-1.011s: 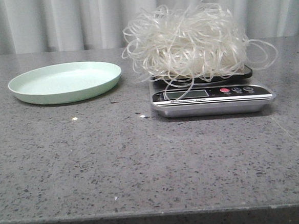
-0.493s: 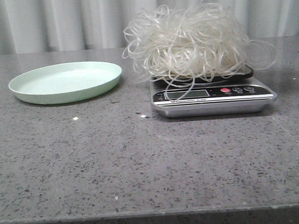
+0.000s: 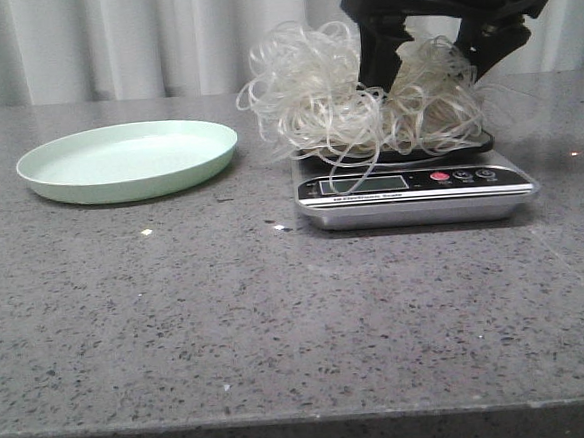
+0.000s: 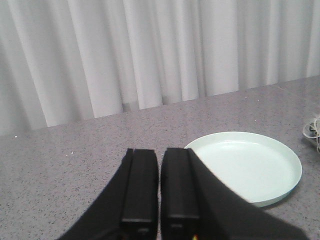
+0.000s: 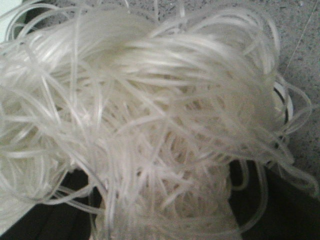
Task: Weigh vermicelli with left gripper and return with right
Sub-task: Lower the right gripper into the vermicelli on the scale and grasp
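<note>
Front view: right gripper (image 3: 430, 69) is straddling the vermicelli (image 3: 339, 100) on the kitchen scale (image 3: 415, 190), jaws wide; left gripper (image 4: 159, 200) is sitting nearly closed, empty

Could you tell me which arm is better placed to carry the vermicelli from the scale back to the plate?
The right. Its gripper is already down in the vermicelli on the scale, fingers spread either side of the pile. The left gripper is shut and off near the empty plate.
</note>
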